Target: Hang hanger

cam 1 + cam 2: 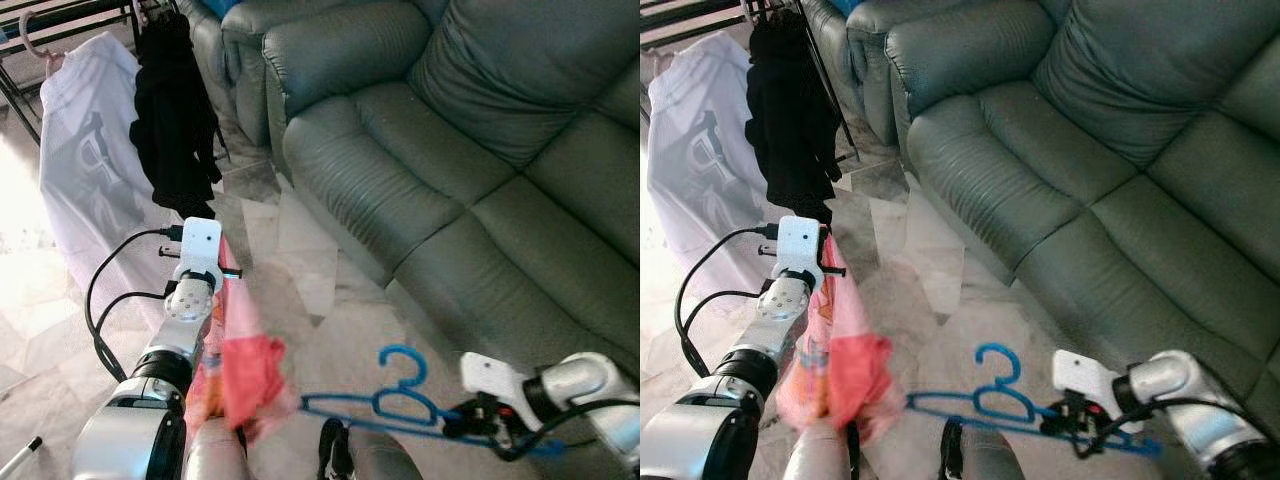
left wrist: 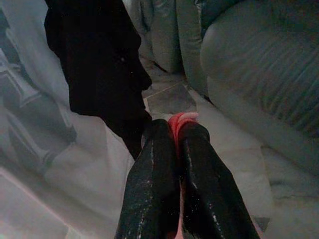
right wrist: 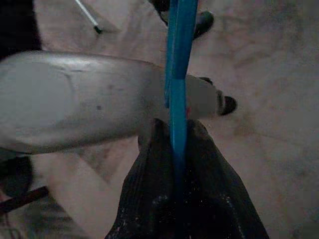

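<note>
Jaws of the right gripper (image 3: 177, 149) pinch a blue hanger (image 1: 390, 400), low beside the green sofa (image 1: 450, 150). Left gripper (image 2: 174, 149) clamps pink cloth (image 1: 245, 375). Bring the hanger's free end to the pink cloth.

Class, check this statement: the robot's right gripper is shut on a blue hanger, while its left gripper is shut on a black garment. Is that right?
Not quite. The right gripper is indeed shut on the blue hanger, but the left gripper is shut on a pink garment, not a black one. The left wrist view shows pink cloth pinched between its fingers; the black garment hangs on the rack beyond.
</note>
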Available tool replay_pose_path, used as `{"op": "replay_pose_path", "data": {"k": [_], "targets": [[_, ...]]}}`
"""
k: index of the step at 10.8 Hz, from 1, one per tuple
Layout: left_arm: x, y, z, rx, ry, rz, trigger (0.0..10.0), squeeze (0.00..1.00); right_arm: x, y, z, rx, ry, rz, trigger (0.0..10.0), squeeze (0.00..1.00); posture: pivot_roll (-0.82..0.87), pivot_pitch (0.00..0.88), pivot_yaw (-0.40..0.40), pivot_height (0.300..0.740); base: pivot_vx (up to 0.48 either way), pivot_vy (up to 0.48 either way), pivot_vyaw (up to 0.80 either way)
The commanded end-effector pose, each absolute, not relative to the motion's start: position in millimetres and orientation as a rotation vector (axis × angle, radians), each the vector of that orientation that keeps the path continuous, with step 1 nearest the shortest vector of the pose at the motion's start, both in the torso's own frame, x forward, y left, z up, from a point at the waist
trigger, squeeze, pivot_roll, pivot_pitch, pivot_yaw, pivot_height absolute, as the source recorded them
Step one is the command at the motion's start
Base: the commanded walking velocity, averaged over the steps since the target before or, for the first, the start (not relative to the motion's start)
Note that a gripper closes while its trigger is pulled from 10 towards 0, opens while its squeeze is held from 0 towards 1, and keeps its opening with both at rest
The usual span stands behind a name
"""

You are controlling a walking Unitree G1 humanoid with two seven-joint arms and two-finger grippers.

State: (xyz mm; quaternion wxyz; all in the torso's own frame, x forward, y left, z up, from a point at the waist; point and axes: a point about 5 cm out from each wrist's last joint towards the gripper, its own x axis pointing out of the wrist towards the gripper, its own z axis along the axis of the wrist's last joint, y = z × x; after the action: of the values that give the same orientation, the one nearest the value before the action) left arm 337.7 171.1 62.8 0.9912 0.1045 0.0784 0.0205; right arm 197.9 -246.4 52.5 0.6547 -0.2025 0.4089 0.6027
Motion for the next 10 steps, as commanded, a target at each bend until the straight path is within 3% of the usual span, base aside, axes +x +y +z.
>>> {"op": "replay_pose_path", "data": {"k": [1,3,4,5,6,7,8,9,10], "targets": [[341.9,169.9,69.1,0.2,0.134,0.051,10.0,0.0,187.0,-250.3,50.6,-0.472,0.995,1.448,10.0,0.0,-0.06,0.138,-0.08,0.74,0.0,0.0,0.0],[344.5,165.2,75.4,0.182,0.094,0.052,10.0,0.0,184.3,-245.5,41.9,-0.523,1.011,1.544,10.0,0.0,-0.04,0.139,-0.083,0.74,0.0,0.0,0.0],[344.1,166.6,76.2,0.183,0.082,0.065,10.0,0.0,197.4,-237.7,41.3,-0.484,0.943,1.463,10.0,0.0,-0.04,0.139,-0.083,0.74,0.0,0.0,0.0],[343.4,170.3,76.0,0.174,0.081,0.079,10.0,0.0,225.5,-222.4,43.3,-0.354,0.781,1.254,10.0,0.0,-0.04,0.139,-0.083,0.74,0.0,0.0,0.0],[343.0,173.9,75.6,0.172,0.084,0.089,10.0,0.0,264.3,-209.0,49.4,-0.021,0.605,0.921,10.0,0.0,-0.03,0.143,-0.085,0.74,0.0,0.0,0.0],[343.2,174.2,75.6,0.172,0.086,0.089,10.0,0.0,271.8,-204.3,52.1,0.05,0.497,0.844,10.0,0.0,-0.04,0.145,-0.082,0.74,0.0,0.0,0.0],[343.5,173.4,75.9,0.171,0.083,0.086,10.0,0.0,277.0,-194.3,45.1,0.37,0.478,0.725,10.0,0.0,-0.04,0.145,-0.079,0.74,0.0,0.0,0.0],[343.8,173.5,76.2,0.171,0.083,0.084,10.0,0.0,278.7,-188.2,40.9,0.514,0.478,0.658,10.0,0.0,-0.04,0.145,-0.076,0.74,0.0,0.0,0.0],[343.7,173.8,75.8,0.17,0.086,0.083,10.0,0.0,270.0,-176.0,32.9,0.694,0.614,0.651,10.0,0.0,-0.04,0.147,-0.071,0.74,0.0,0.0,0.0]]}}
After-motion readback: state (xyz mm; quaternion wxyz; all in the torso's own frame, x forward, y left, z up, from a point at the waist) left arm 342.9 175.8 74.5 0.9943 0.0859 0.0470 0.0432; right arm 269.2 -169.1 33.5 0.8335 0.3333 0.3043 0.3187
